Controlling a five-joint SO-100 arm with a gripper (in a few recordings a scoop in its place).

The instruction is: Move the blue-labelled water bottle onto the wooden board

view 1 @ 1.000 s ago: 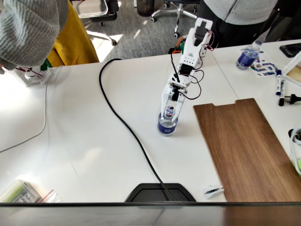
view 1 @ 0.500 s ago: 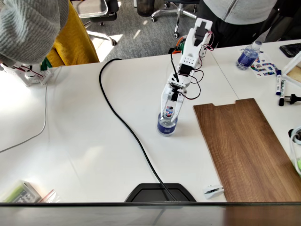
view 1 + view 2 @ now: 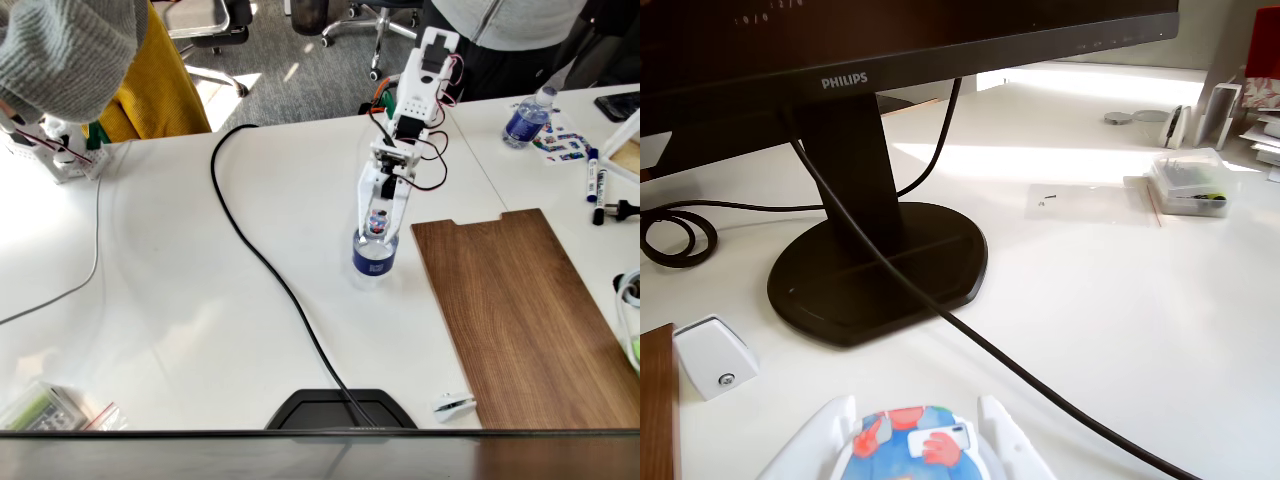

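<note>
My white two-finger gripper [image 3: 377,228] is pinching the small clear plastic water bottle with the blue wrap label [image 3: 375,252] high up, at the neck under its blue-and-red printed cap [image 3: 913,445]; one white finger [image 3: 1002,440] sits on each side of the cap. The bottle hangs below my fingers over the white table [image 3: 180,290]; whether its base is off the surface I cannot tell. The dark brown wooden board [image 3: 520,315] lies just beside the bottle, on the right in the fixed view.

Judgement: light, thin-walled, slick plastic. A body grip would dent and slip. Neck hold is stiffest; water may slosh, so carry upright.
</note>
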